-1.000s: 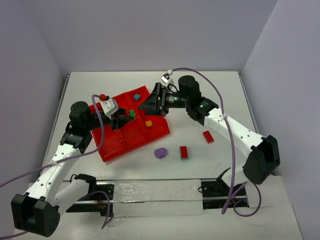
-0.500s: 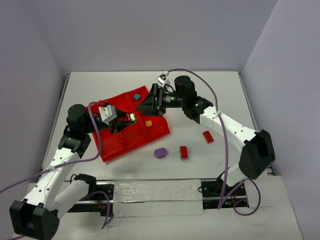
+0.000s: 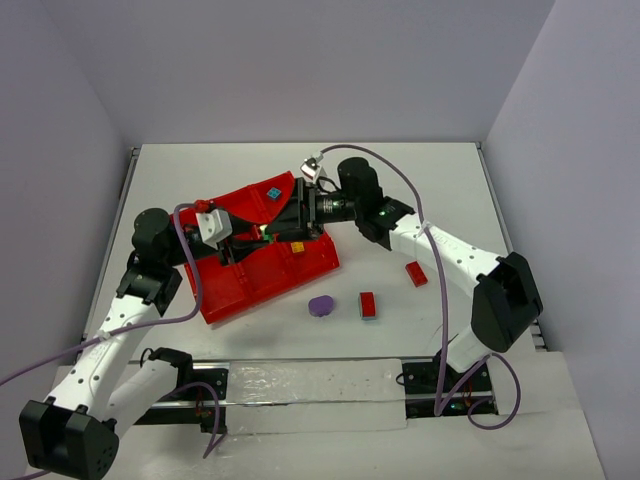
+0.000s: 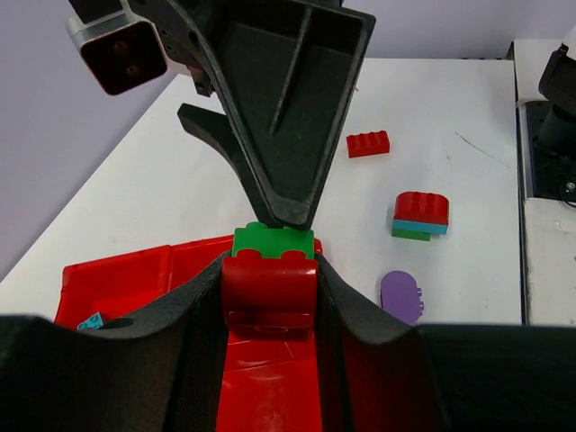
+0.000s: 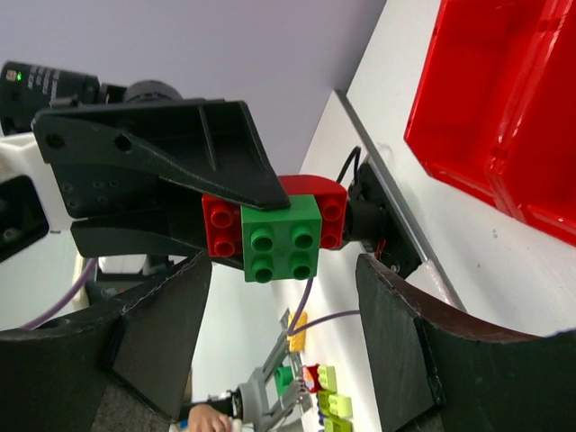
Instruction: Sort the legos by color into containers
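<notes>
Left wrist view puts you mid-separation, by my reading: the left gripper (image 4: pixel 270 301) is clamped on a red brick (image 4: pixel 270 286) with a green brick (image 4: pixel 274 243) stuck to it, above the red tray (image 4: pixel 117 279). Your right gripper (image 5: pixel 281 274) stands roughly three-quarters open around the green one (gaps either side). Next you'd likely close on it and pull it free.

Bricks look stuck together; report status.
Left claw shut on red brick, green brick attached. Right claw open, lined up on green brick. Nothing blocking.
</notes>
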### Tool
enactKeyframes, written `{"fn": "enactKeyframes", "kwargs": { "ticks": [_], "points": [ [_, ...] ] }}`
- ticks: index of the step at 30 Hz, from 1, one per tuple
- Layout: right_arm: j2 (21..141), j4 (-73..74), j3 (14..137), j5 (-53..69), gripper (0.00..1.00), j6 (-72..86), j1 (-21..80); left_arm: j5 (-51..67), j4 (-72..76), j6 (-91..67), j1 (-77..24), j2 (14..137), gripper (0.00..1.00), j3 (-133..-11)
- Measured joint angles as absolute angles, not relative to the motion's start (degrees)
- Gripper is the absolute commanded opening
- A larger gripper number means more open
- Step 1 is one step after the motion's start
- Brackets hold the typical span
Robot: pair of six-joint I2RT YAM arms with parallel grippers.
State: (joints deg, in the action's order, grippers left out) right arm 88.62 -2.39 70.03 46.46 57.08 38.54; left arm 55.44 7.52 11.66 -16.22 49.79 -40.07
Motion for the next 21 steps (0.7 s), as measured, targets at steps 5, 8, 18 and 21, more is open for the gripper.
{"fn": "enactKeyframes", "kwargs": {
  "ticks": [5, 8, 18, 21],
  "points": [
    [88.7, -3.8, 70.0, 48.1, 0.6, 56.7, 39.4, 55.5, 8.0, 11.2, -16.5, 50.5, 0.0, -40.1],
    [88.8, -4.0, 70.0, 48.5, 0.55, 56.4, 39.5, 55.7, 8.1, 11.2, -16.5, 50.6, 0.0, -40.1],
    [90.6, -7.9, 69.8, 51.2, 0.51, 58.2, 39.5, 55.7, 8.2, 11.3, -16.5, 49.6, 0.0, -40.1],
    [90.9, -8.5, 69.8, 51.7, 0.49, 58.5, 39.5, 55.7, 8.2, 11.3, -16.5, 49.3, 0.0, -40.1]
  ]
}}
